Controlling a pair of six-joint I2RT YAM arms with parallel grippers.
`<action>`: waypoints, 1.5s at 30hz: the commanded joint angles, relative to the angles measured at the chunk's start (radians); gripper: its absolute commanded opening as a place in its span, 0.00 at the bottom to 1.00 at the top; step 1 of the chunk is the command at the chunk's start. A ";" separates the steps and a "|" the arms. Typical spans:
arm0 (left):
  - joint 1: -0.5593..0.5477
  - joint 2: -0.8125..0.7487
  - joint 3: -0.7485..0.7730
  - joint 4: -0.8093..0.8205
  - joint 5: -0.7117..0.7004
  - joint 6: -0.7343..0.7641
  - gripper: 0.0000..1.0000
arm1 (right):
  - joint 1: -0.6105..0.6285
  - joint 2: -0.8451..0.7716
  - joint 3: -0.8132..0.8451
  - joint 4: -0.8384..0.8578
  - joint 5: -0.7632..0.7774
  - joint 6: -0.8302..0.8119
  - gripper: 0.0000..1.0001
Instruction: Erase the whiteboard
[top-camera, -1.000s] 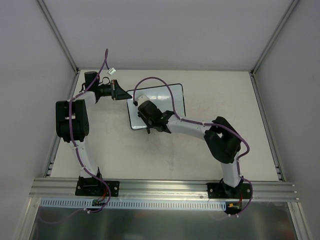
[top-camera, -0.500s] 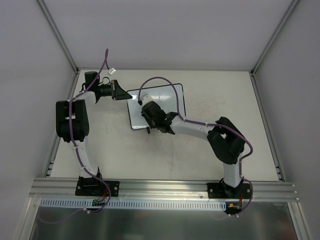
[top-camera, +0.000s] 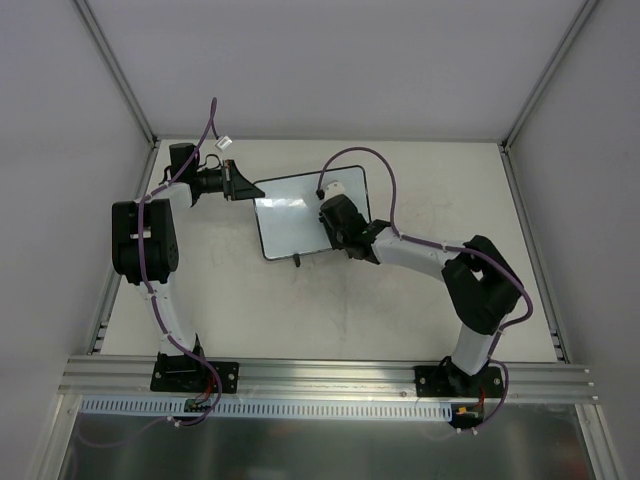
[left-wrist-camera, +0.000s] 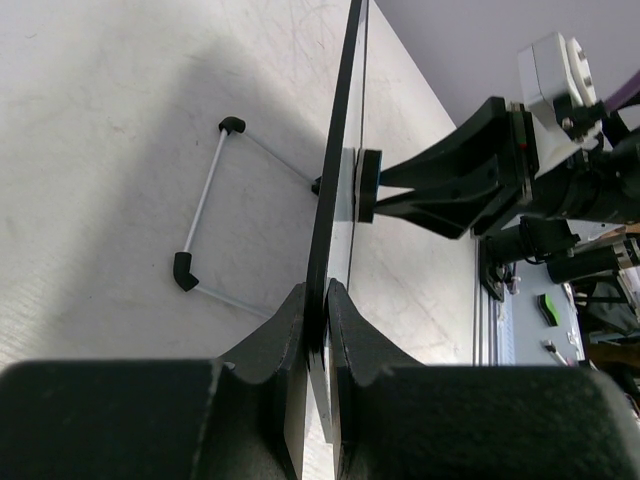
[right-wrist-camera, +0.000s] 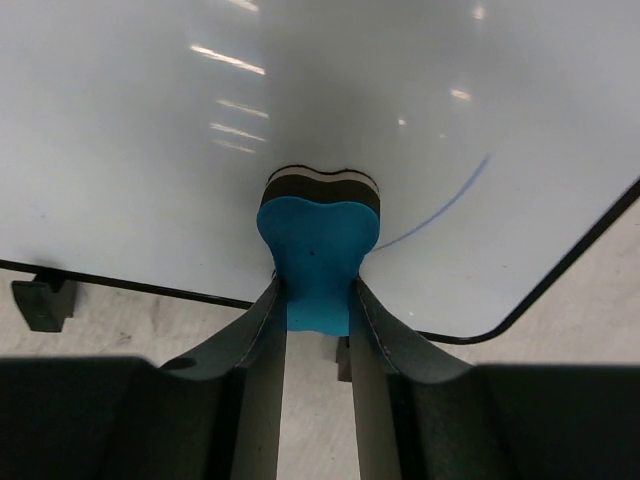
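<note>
The whiteboard (top-camera: 295, 215) stands tilted on its wire stand near the table's back middle. My left gripper (top-camera: 243, 190) is shut on its left edge; in the left wrist view the black frame (left-wrist-camera: 335, 170) runs edge-on between the jaws. My right gripper (top-camera: 335, 222) is shut on the blue bone-shaped eraser (right-wrist-camera: 318, 255) and presses its dark felt end against the board face (right-wrist-camera: 200, 150). A thin blue pen line (right-wrist-camera: 445, 205) remains just right of the eraser. The eraser also shows edge-on against the board in the left wrist view (left-wrist-camera: 367, 185).
The board's wire stand with black feet (left-wrist-camera: 200, 215) rests on the white table (top-camera: 400, 300) behind the board. Grey enclosure walls ring the table. The aluminium rail (top-camera: 330, 378) with both arm bases runs along the near edge.
My right gripper has slid the eraser across the board face from its left part to its right part. The left gripper and the board have stayed still.
</note>
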 joint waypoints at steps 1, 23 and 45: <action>-0.010 -0.037 0.016 0.023 -0.001 0.088 0.00 | -0.082 -0.042 -0.028 0.022 0.100 0.006 0.00; -0.010 -0.037 0.018 0.020 -0.001 0.090 0.00 | -0.183 -0.096 0.076 -0.011 0.069 -0.056 0.00; -0.010 -0.040 0.017 0.017 -0.003 0.091 0.00 | -0.183 -0.034 0.168 -0.047 -0.026 -0.048 0.01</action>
